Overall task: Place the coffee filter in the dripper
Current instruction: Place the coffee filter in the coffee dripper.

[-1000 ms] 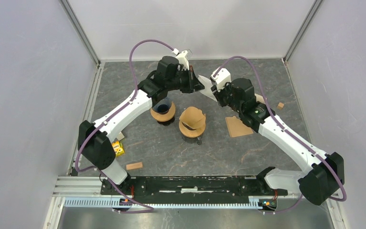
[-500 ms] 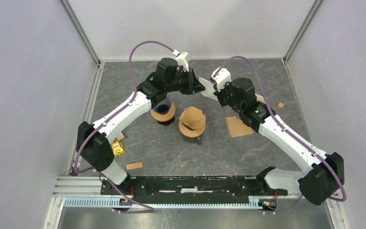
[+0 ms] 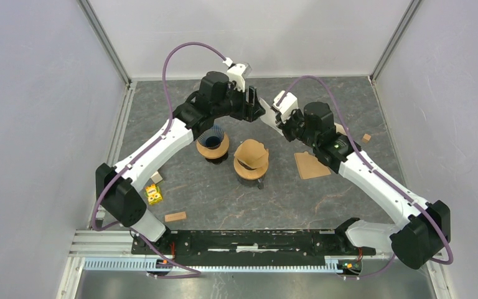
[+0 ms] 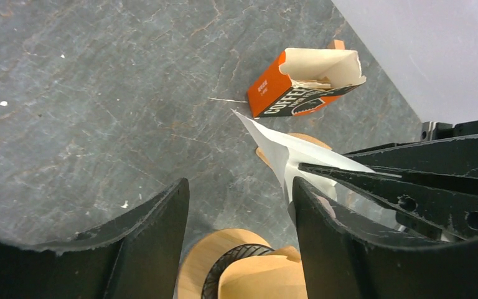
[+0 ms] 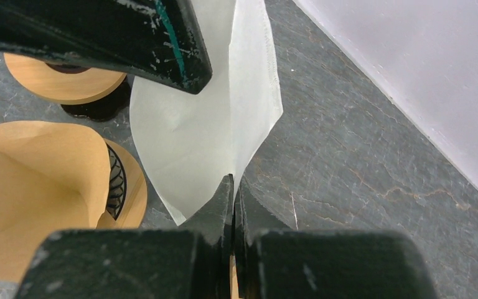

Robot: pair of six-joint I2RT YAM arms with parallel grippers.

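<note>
Grippers nearly meet in air at rear centre. Right gripper (image 5: 232, 182) is clamped shut on the white coffee filter (image 5: 205, 124) by its near edge. Left gripper (image 4: 239, 187) stands spread, filter beside one finger, not pinched. Advice: carry with right alone, lower point-first into the unlined dripper (image 3: 213, 142), let go once seated. Count: two drippers, second dripper (image 3: 251, 161) already lined brown; three filters, including flat brown filter (image 3: 311, 165); one orange box (image 4: 289, 84).

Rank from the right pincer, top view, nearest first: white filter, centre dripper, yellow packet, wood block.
1. white filter: pinched in the right pincer, far centre.
2. centre dripper: mid-table, on the side towards the arm bases.
3-4. yellow packet and wood block: near left, too close to call.
</note>
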